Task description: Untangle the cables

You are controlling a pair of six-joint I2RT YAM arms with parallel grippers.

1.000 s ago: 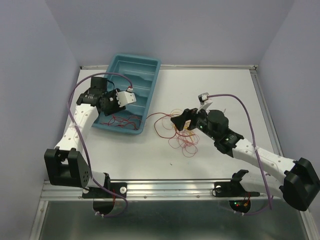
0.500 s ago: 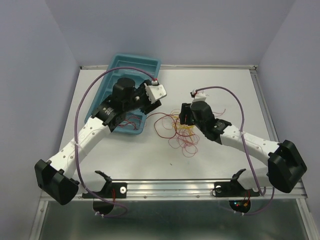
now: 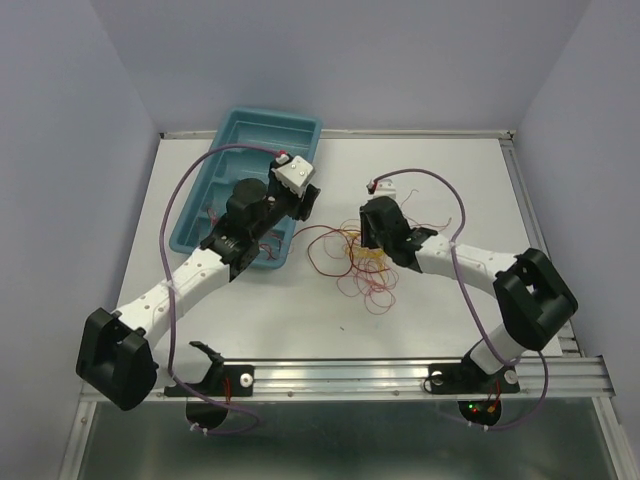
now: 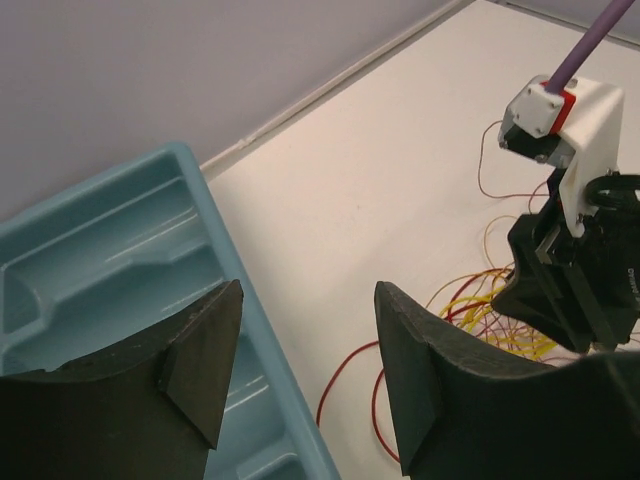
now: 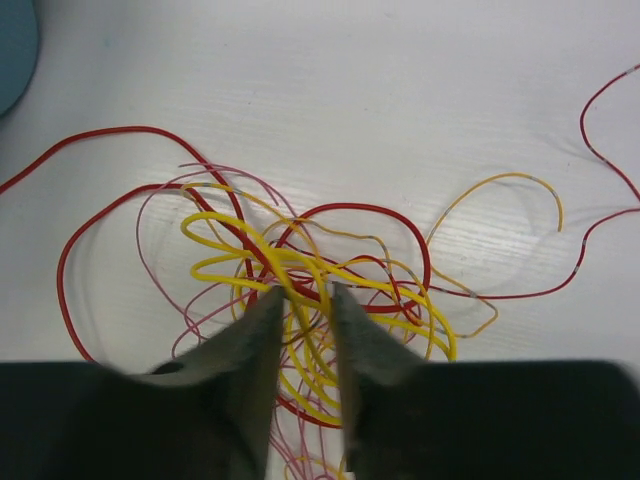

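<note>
The cables [image 3: 362, 268] lie tangled on the table [image 3: 450, 160], just right of the tray [image 3: 262, 118]. The right gripper [image 5: 308, 305] straddles yellow strands with its jaws at a slim gap, nothing clamped, likely to isolate one. The left gripper [image 4: 308, 345] hovers by the tray rim, jaws wide and empty.

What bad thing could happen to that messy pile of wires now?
1. The right gripper straddles several yellow wires knotted with red wires; pinching and lifting might drag the whole clump and tighten it.
2. One red loop lies close beside the blue tray; pulled, it may snag on the rim.
</note>
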